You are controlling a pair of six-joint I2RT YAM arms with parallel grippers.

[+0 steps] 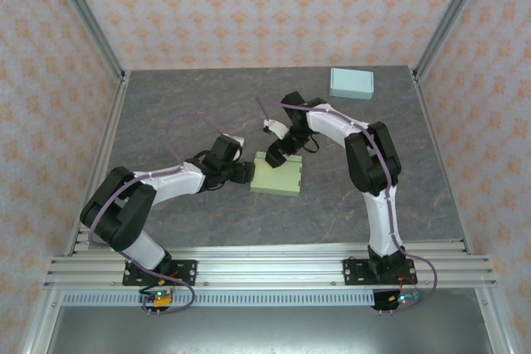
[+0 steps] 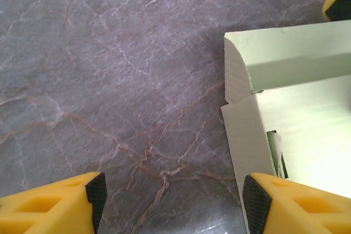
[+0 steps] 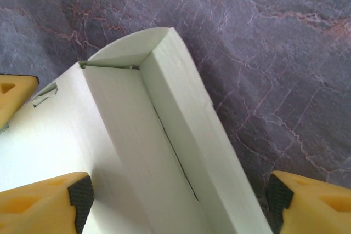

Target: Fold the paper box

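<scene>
- the pale green paper box (image 1: 276, 175) lies half-folded near the middle of the grey marbled bench (image 1: 166, 105).
- the left gripper (image 1: 246, 172) sits low at the box's 9 o'clock edge, jaws wide and holding nothing; in the left wrist view, bare bench lies between its fingers and one pad (image 2: 255, 204) overlaps the box's side wall.
- the right gripper (image 1: 278, 148) is at the box's 12 o'clock edge, jaws wide, straddling a raised side wall (image 3: 181, 113) without clamping it.
- a second box (image 1: 352, 83), light blue-green and closed, rests well apart at the bench's 1 o'clock corner.
</scene>
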